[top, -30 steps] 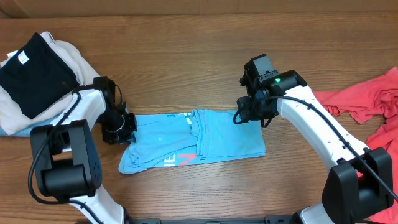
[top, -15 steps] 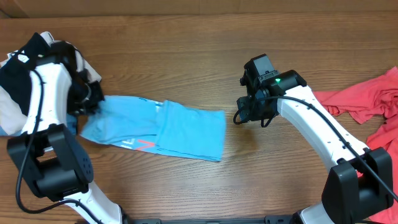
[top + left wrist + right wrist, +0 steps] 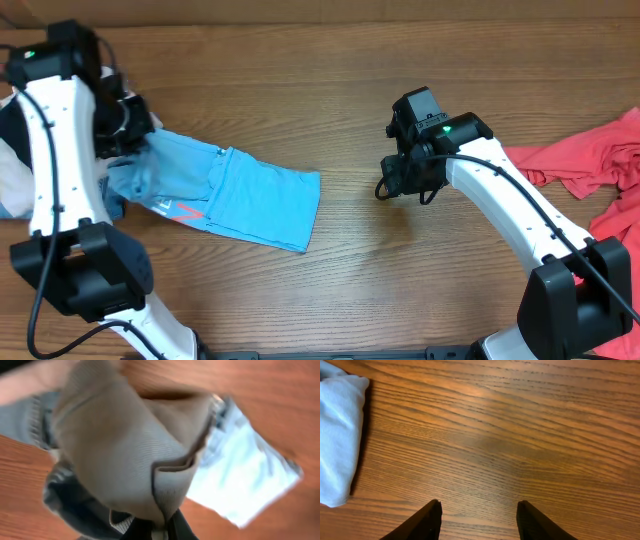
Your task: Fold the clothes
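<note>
stacking step, by the look: folded blue shirt [image 3: 240,192] at 9 o'clock on table [image 3: 400,290], slanting, far end clamped tight in left gripper [image 3: 132,135]. right gripper [image 3: 479,509] half spread over bare wood, holding nothing. next, likely: shirt laid flat on pile [image 3: 6,180] at 9 o'clock, grip eased off, then coral shirt [image 3: 590,170], crumpled at 3 o'clock. left wrist view blurred and crowded by beige cloth [image 3: 115,445]; pile mostly behind arm; coral shirt cut off at frame edge.
</note>
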